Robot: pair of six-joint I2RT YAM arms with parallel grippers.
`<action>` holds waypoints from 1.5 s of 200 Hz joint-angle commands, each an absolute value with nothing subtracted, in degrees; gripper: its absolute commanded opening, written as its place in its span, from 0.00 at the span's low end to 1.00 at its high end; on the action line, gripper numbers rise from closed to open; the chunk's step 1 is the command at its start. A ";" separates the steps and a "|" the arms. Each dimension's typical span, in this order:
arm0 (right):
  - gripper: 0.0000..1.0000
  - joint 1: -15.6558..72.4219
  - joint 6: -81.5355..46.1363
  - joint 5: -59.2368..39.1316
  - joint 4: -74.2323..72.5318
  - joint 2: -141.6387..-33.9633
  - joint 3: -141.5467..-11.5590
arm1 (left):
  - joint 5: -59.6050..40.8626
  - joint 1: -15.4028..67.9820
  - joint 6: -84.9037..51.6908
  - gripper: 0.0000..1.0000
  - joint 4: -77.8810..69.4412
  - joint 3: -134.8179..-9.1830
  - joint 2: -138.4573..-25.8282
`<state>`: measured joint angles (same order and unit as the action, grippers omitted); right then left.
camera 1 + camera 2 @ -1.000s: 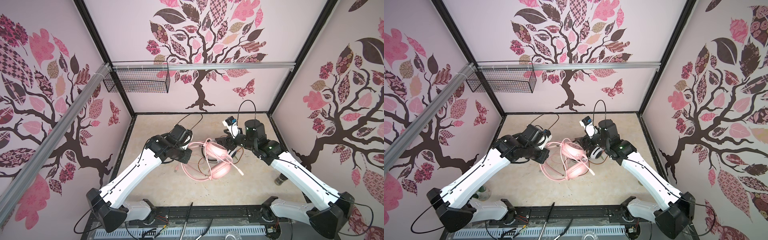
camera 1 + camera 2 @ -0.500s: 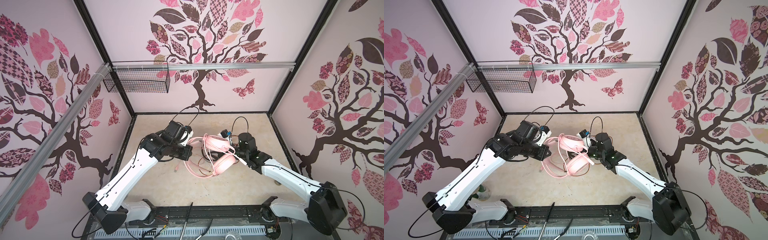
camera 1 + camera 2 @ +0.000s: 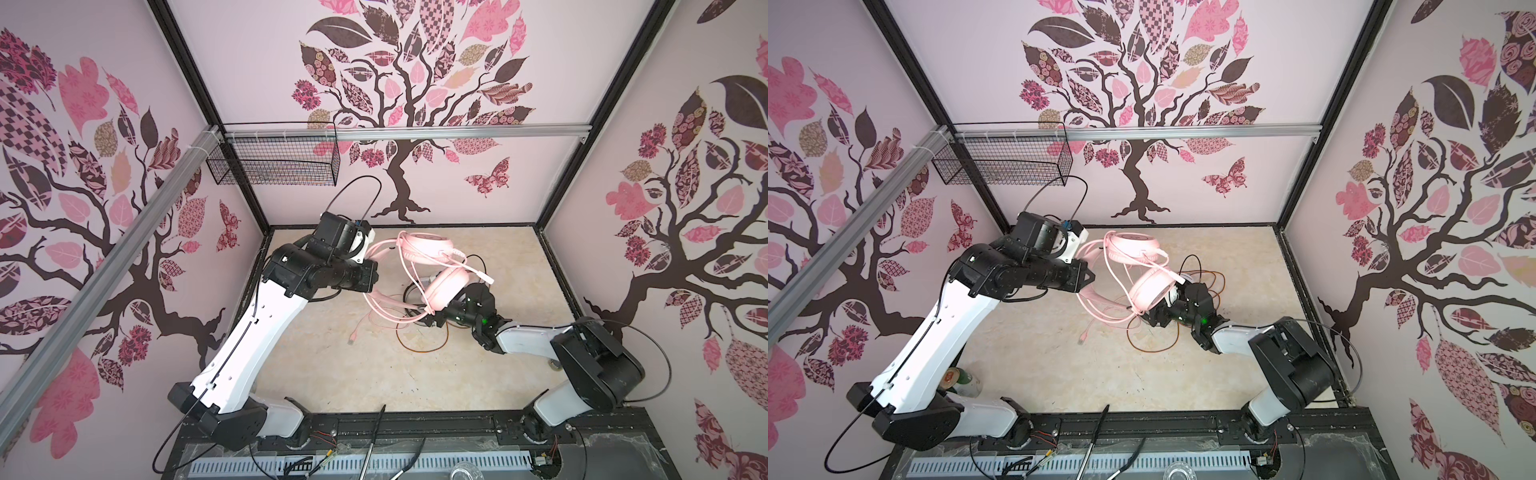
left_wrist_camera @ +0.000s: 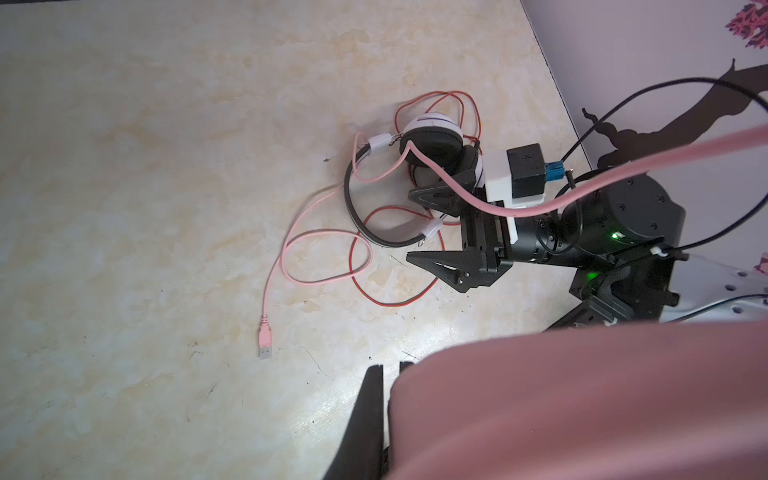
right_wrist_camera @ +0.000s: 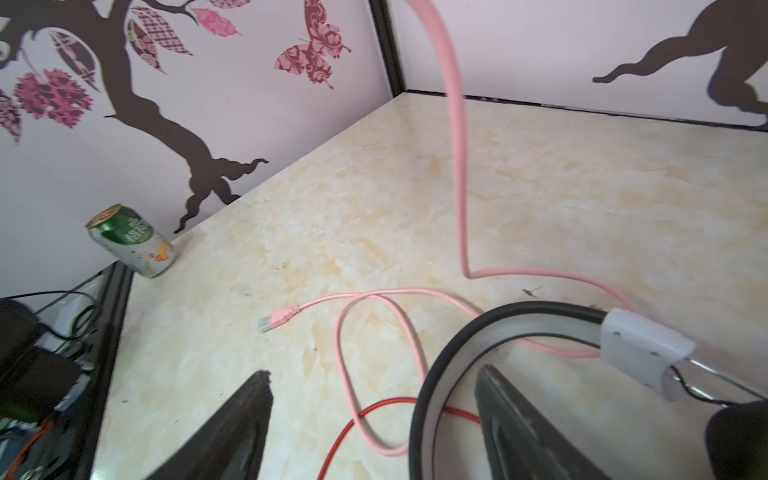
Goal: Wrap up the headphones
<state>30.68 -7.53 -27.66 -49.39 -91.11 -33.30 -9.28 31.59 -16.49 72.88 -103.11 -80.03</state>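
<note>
Headsets, two in all. Pink headset (image 3: 423,246) (image 3: 1131,247) lifted clear of the desk (image 3: 332,374), hanging over the rear middle, its two earcups in the air, one above the other in both top views. Left claw (image 3: 375,272) pressed together on the pink band; in the left wrist view, only a blurred pink mass against one dark finger (image 4: 368,415). White-and-black headset (image 4: 432,139) (image 5: 453,332) flat on the desk below the pink one, two black-padded earcups close together, band curving out from them. Right claw (image 4: 430,226) (image 5: 374,372) low over the desk and spread wide, gripping nothing, with that band passing between its two fingers; cannot tell whether touching either. Cords, two. Pink cord (image 5: 459,166) dropping from the raised headset, passing clear of the white-and-black earcup, then lying in one loop on the desk and ending in one USB plug (image 4: 265,343) (image 3: 351,340), well apart from both claws. Orange-red cord (image 4: 386,301) (image 3: 419,349) in loose loops around and beside the white-and-black headset, crossing the pink loop. Arms, two, white and black, reaching in from the near edge. Cans, one: green can (image 5: 133,241) (image 3: 961,378) by the left wall, just beside the left arm's base. Baskets, one: wire basket (image 3: 274,164) hung on the rail at the back wall's left end.
</note>
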 commanded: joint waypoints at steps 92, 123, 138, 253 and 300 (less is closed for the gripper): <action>0.17 30.88 -12.56 -32.77 -64.47 -116.86 -53.53 | -16.44 24.67 -17.11 0.00 72.21 -114.80 -84.77; 0.00 32.02 -11.68 -33.33 -65.22 -115.17 -50.08 | -18.50 22.01 -18.27 0.00 70.72 -115.55 -85.23; 0.00 32.92 -10.78 -32.13 -63.62 -111.71 -46.73 | -18.39 21.08 -18.71 0.00 69.92 -115.42 -85.18; 0.00 59.87 2.41 4.14 1.63 -64.54 -35.83 | 12.16 20.04 -16.52 0.00 73.10 -114.65 -84.74; 0.00 61.45 1.84 6.29 16.35 -53.49 -38.65 | 18.28 20.04 -16.55 0.00 73.76 -113.75 -84.16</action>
<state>60.31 1.54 3.29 3.75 -57.08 -36.16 12.88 20.23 -15.42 76.66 -112.40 -86.21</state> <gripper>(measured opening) 0.060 0.088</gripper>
